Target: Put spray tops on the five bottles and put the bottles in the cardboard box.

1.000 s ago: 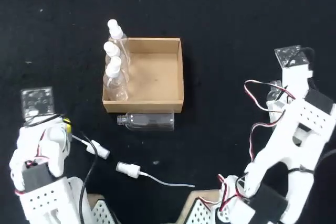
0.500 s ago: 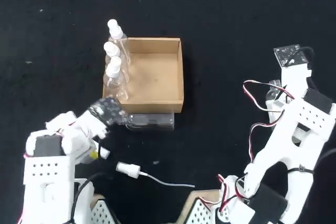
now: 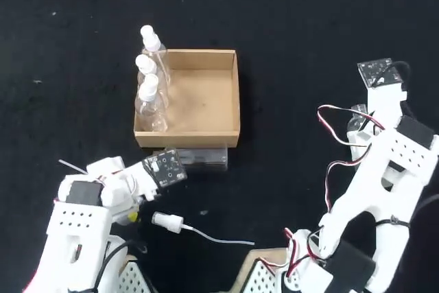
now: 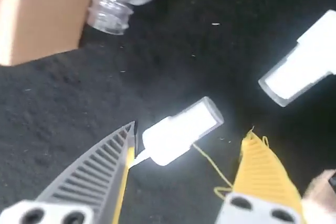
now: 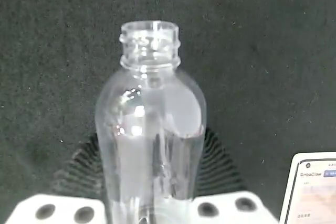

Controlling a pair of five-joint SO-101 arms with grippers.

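Black surface (image 3: 295, 25) | my left jaws swung in, now part open astride white plastic spray top (image 4: 181, 137) near brown cardboard box (image 3: 199, 138) | my right jaws clamp clear uncapped plastic bottle (image 5: 152, 129) | grasp looks next

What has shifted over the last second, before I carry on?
The left arm swung in from the table's near left corner toward the lying bottle; its left claw now hangs open astride a loose spray top, not yet gripped. Unchanged: the right claw clamped on the upright uncapped bottle, the second spray top, three capped bottles in the cardboard box.
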